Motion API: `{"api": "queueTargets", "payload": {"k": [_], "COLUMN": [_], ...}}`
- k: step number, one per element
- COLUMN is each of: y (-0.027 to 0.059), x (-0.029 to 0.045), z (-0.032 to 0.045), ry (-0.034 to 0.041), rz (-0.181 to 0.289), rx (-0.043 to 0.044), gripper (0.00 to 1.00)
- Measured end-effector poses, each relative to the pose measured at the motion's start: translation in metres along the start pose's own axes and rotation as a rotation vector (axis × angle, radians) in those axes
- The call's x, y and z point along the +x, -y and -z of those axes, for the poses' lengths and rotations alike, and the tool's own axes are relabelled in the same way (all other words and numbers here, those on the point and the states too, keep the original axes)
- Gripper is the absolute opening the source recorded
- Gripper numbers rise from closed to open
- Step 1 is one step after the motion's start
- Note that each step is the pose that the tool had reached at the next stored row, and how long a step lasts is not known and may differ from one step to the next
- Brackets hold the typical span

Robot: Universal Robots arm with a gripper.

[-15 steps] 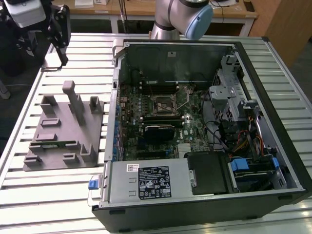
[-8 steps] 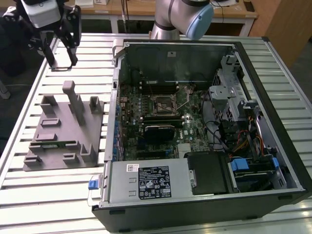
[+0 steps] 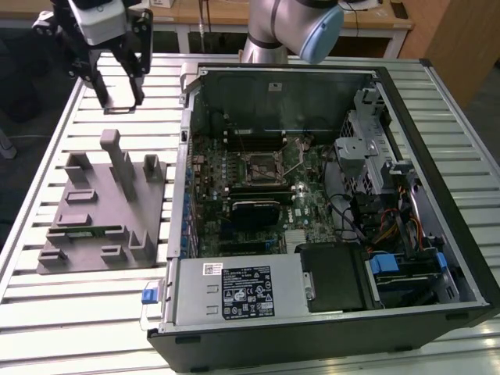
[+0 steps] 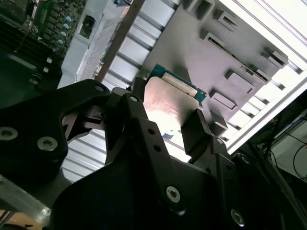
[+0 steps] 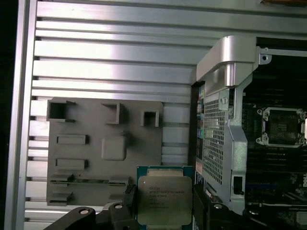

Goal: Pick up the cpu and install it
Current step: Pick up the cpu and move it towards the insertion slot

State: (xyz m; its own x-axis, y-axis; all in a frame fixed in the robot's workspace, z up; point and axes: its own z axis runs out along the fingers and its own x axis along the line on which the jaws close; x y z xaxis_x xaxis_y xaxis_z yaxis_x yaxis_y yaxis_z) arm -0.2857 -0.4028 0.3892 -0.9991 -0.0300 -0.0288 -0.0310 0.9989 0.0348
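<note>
I have the hand closed on the cpu by two opposite edges, held flat above the table near the grey holder block, likely to keep it level for the socket.

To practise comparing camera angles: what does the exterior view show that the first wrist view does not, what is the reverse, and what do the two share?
The exterior view adds the arm and the whole open computer case, including its power supply.

The first wrist view adds the cpu, silvery top facing the camera, clamped between the black fingers.

Shared: the gripper, the grey holder block, the slatted table and the black socket on the motherboard.
</note>
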Motion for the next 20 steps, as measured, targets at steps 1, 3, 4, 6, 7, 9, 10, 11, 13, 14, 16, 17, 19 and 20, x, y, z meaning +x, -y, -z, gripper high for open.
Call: {"api": "queueTargets", "payload": {"k": [1,3,4,6,7,9,10,11,13,14,16,17,19,20], "y": [0.0001,0.0004,0.0005,0.0007,0.0008,0.0011,0.0012,0.0014,0.0016,0.0017,0.0020,0.0021,0.0024,0.0026], "x": [-0.0038,-0.0116,-0.0158,-0.0237,-0.0277,-0.0356,-0.0397,-0.0438,-0.0518,-0.0558,-0.0646,-0.0691,-0.0782,-0.0829], "z": [-0.0001,-0.0003,-0.0004,-0.0007,-0.0008,-0.0009,-0.0010,-0.0012,-0.0014,-0.0016,-0.0017,-0.0018,-0.0022,-0.0023], "ry": [0.0000,-0.0001,-0.0002,-0.0001,-0.0002,-0.0003,-0.0004,-0.0003,-0.0002,-0.0002,-0.0003,-0.0005,-0.0004,-0.0003], "rz": [0.000,0.000,0.000,0.000,0.000,0.000,0.000,0.000,0.000,0.000,0.000,0.000,0.000,0.000], "rx": [0.0000,0.0001,0.0001,0.0000,0.0000,0.0001,0.0001,0.0001,0.0000,0.0000,0.0001,0.0001,0.0000,0.0000], "gripper": [0.55,0.55,0.55,0.55,0.55,0.55,0.55,0.55,0.55,0.55,0.55,0.55,0.55,0.55]}}
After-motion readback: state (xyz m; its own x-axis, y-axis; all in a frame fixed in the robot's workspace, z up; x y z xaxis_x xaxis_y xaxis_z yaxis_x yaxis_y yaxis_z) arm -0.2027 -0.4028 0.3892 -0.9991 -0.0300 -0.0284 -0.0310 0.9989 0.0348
